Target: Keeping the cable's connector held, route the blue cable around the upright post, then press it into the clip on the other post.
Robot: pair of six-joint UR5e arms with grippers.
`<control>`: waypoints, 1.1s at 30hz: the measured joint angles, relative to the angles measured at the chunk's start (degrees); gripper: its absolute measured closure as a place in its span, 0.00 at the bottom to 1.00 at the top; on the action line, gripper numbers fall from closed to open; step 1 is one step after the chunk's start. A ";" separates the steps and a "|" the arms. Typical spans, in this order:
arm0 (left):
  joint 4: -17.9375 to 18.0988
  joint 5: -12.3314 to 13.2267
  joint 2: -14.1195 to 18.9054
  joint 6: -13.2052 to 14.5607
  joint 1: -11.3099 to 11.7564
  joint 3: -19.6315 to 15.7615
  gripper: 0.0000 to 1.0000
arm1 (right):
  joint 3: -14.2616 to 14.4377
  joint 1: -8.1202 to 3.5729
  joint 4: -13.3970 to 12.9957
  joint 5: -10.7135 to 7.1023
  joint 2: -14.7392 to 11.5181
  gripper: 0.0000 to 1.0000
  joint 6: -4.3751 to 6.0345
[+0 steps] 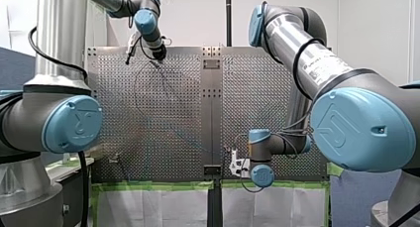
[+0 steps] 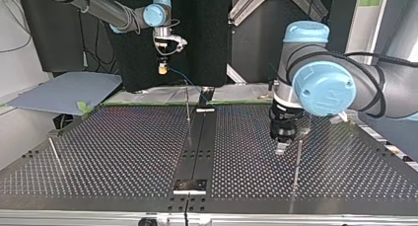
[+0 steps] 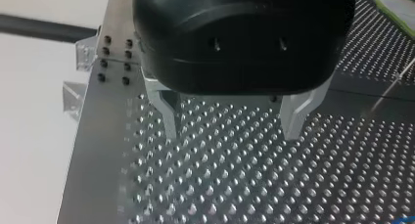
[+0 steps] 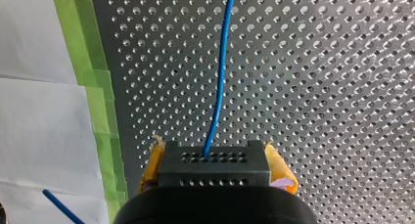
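While the connector (image 4: 214,161) is clamped by my right gripper (image 4: 216,171) — left gripper (image 3: 230,132) spread — its blue cable (image 4: 221,77) is stretched ahead.

One post (image 2: 297,163) stands just beside my left gripper (image 2: 281,148), the middle post (image 2: 188,103) and slanting blue cable (image 2: 183,79) bar the far centre, with open table (image 2: 118,152) between the posts.

Left hand (image 1: 157,59), right hand (image 1: 236,162) well apart

A perforated table (image 2: 113,152) fills the top view, split into 2 halves by a dark centre strip (image 2: 199,142) (running 12 to 6 o'clock). A grey-blue sheet (image 2: 64,90) lies at 10 o'clock. In the right wrist view, green tape (image 4: 98,101) borders white paper (image 4: 44,87) at 9 o'clock.
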 joint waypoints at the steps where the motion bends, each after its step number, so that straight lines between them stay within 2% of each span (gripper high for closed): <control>1: 0.15 -0.37 -0.54 0.55 -0.56 0.53 0.00 | 0.00 -0.01 -0.01 0.00 0.00 1.00 0.01; 7: 2.65 -3.23 -2.57 3.71 -3.43 1.94 0.00 | 0.00 -0.04 -0.07 0.02 0.02 1.00 0.04; 15: 6.57 -7.16 -4.95 6.95 -4.40 2.09 0.00 | 0.00 -0.10 -0.18 0.00 0.01 1.00 0.00; 21: 9.81 -9.94 -7.62 7.51 -4.13 2.10 0.00 | 0.00 -0.11 -0.18 -0.01 0.03 1.00 -0.12; 33: 16.31 -11.61 -11.62 8.17 -4.43 2.09 0.00 | 0.00 -0.19 -0.26 -0.01 0.02 1.00 -0.20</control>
